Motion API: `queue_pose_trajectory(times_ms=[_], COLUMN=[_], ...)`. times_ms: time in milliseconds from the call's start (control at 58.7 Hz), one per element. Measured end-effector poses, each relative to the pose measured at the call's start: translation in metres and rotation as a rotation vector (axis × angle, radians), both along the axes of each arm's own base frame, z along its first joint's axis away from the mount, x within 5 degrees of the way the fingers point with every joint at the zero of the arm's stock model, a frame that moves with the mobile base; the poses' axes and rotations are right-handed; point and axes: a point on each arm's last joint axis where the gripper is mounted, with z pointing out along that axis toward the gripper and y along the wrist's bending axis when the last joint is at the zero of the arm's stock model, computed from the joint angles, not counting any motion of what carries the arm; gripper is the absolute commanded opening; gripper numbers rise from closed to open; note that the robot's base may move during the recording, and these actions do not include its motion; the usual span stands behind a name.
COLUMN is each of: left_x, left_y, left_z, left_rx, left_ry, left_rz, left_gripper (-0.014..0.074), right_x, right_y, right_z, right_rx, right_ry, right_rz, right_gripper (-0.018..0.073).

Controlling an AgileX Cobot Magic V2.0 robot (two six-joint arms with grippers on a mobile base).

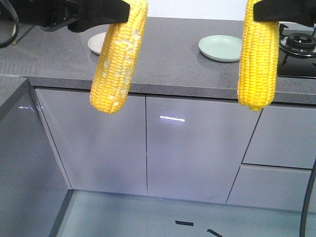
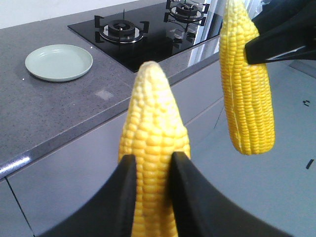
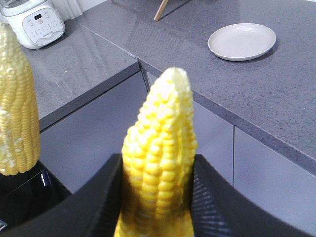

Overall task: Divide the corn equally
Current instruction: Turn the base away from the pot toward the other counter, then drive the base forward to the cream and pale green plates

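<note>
My left gripper (image 2: 154,165) clamps 1 yellow tapered cob (image 1: 118,54) with pale patches; my right gripper (image 3: 158,165) clamps 1 evenly yellow cob (image 1: 256,59).

Everything is bright, with soft, even light and only faint shadows. A white streak of glare shines on a grey cupboard door (image 1: 172,119). Up close, the tip of the corn (image 3: 163,148) looks pale and slightly blurry.
</note>
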Motion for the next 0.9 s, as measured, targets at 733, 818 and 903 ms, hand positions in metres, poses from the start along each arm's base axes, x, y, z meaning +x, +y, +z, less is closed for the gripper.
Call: queue_pose_trajectory(times_ms=[733,818,903], left_x=[0.0000,0.0000,0.0000], left_y=[0.0000,0.0000,0.0000], left_z=[0.0000,0.0000,0.0000], left_rx=[0.000,0.000,0.000], left_ry=[0.000,0.000,0.000], left_rz=[0.000,0.000,0.000], left_gripper=[-0.0006,-0.0006,-0.0006], right_x=[-0.0002,-0.0002,-0.0002], right_y=[0.0001,0.0001,0.0001], right_z=[-0.0001,-0.0001,-0.0001], right_rx=[0.000,0.000,0.000], right_ry=[0.002,0.002,0.002], right_rz=[0.002,0.002,0.002], right_gripper=[-0.0005,-0.0005,-0.0005])
